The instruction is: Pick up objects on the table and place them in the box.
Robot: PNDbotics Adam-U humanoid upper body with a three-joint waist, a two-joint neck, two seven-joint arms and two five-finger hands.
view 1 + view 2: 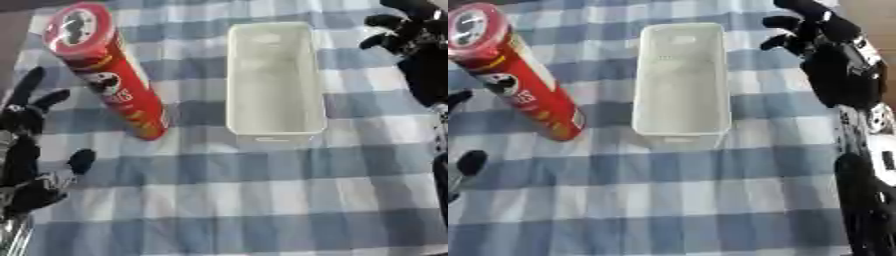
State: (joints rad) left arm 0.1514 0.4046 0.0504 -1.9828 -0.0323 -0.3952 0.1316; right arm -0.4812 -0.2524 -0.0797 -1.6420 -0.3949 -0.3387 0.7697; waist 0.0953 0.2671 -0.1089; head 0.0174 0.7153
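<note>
Nearest you, low on the left edge, your left hand (26, 150) is held above the blue-and-white checked cloth (245, 200), palm facing inward and fingers spread and relaxed, holding nothing. It sits just beside the red crisp can (109, 75) but apart from it, with a strip of cloth showing between them.

Your crisp can stands upright on the cloth to the left of the box, its round lid towards the camera and its base nearer you. It is close to the box's left wall without touching it.

Beyond that, the white box (642, 75) lies lengthwise away from you near the middle of the table; nothing shows inside it.

Farthest off, your right hand (820, 35) comes in from the upper right, beside the box's far right corner and clear of it. Its fingers look partly bent with nothing in them, though the blur there makes that hard to judge.
</note>
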